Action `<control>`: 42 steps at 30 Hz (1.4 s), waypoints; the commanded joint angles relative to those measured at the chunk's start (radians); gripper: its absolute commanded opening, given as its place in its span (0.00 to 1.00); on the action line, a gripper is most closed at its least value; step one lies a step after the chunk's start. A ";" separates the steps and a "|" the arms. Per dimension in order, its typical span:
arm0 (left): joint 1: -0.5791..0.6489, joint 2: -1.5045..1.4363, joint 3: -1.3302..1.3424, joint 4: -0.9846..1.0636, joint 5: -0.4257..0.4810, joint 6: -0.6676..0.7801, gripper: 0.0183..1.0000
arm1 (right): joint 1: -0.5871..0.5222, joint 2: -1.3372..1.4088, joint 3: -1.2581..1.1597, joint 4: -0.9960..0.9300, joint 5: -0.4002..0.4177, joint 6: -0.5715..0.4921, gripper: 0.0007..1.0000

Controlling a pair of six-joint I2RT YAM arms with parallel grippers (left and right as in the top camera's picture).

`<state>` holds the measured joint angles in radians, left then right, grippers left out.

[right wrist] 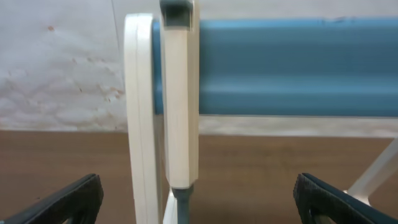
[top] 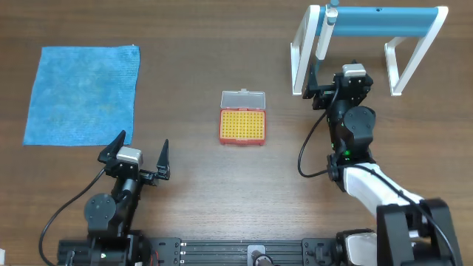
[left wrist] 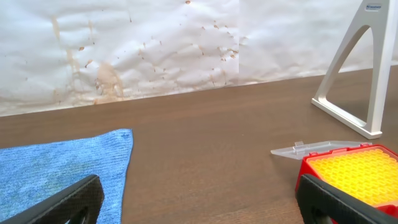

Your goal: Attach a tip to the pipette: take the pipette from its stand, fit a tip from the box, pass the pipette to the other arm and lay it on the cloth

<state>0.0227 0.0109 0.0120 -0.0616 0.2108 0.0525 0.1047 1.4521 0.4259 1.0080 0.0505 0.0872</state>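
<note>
Brown table: pipette on stand (both jaws spread).

A dark brown wood-grain table was the work surface, matte, evenly lit, with no hard shadows on it. Right behind the table's far edge stood a white wall, covered in a crinkled, paper-like sheet that met the tabletop along a straight line. Brownish stains marked that sheet low down, just above the table's edge, with fainter specks higher up.
</note>
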 commanded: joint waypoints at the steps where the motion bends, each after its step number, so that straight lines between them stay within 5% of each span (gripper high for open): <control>1: -0.003 -0.008 -0.006 0.002 0.008 0.005 1.00 | -0.015 0.050 0.052 0.011 0.021 -0.020 0.99; 42: -0.003 -0.008 -0.006 0.002 0.008 0.005 1.00 | -0.048 0.275 0.280 -0.026 0.017 -0.063 0.99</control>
<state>0.0227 0.0109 0.0116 -0.0616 0.2111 0.0525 0.0605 1.7126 0.6865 0.9836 0.0586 0.0391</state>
